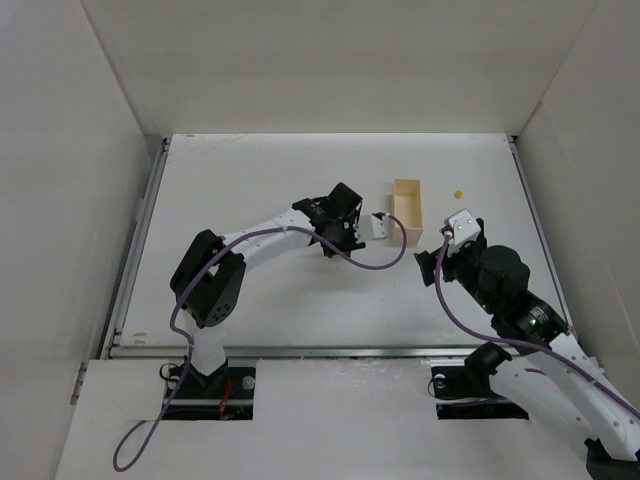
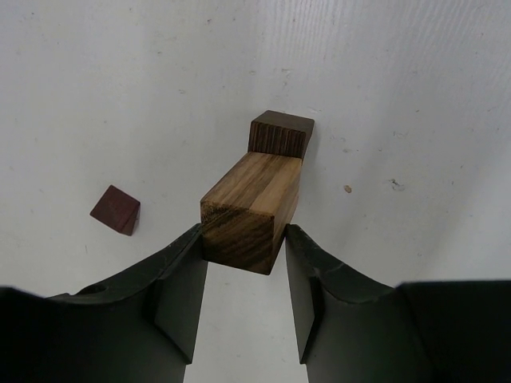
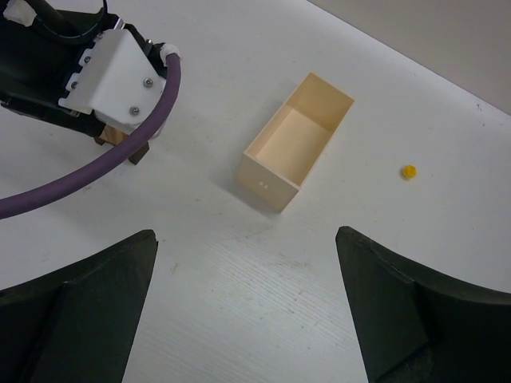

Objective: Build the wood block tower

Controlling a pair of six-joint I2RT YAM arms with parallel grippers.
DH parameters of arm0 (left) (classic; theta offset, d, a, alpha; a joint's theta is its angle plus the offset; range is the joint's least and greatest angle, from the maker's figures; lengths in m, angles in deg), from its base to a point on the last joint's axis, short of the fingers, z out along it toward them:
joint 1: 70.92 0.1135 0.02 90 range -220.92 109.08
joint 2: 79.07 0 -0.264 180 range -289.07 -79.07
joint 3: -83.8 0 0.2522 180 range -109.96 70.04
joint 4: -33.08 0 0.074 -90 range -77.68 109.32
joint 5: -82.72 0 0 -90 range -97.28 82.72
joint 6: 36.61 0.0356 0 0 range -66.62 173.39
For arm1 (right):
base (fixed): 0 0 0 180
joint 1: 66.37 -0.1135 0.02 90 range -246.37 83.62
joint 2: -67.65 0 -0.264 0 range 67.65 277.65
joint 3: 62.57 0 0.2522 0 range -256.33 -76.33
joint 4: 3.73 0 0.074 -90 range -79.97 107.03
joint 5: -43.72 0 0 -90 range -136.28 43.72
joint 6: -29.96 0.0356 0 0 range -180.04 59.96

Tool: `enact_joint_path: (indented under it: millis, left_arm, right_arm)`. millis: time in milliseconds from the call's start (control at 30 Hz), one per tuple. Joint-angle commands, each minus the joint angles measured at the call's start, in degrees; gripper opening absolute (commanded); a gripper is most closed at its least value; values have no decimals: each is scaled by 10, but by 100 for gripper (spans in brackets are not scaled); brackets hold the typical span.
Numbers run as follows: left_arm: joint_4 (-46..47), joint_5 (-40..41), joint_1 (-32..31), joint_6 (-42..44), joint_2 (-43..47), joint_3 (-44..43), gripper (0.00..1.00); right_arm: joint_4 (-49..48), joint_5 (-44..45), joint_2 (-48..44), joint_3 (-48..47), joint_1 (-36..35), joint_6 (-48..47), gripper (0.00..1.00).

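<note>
In the left wrist view my left gripper (image 2: 243,243) is shut on the near end of a long brown wooden block (image 2: 255,195). The block's far end lies against a dark brown cube (image 2: 279,134) on the table. A small reddish-brown wedge piece (image 2: 116,209) lies apart to the left. In the top view the left gripper (image 1: 352,232) points down just left of the box and hides the blocks. In the right wrist view the blocks (image 3: 121,144) peek out under the left wrist. My right gripper (image 3: 247,303) is open and empty, hovering near the box (image 1: 437,255).
A pale cream open box (image 1: 407,210) stands right of the left gripper, empty in the right wrist view (image 3: 267,182). A tiny yellow bead (image 1: 458,189) lies beyond it, also in the right wrist view (image 3: 409,171). White walls enclose the table.
</note>
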Motion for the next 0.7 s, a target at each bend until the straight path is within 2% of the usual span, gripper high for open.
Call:
enact_joint_path:
  millis: [0, 500, 667]
  left_arm:
    - [8, 12, 0, -5, 2, 4, 38]
    - [9, 23, 0, -5, 2, -2, 38]
    - [4, -6, 0, 8, 2, -7, 36]
  right_arm:
    - [-19, -4, -3, 0, 1, 5, 99]
    - [-19, -9, -3, 0, 1, 5, 99]
    - [-19, -15, -3, 0, 1, 5, 99]
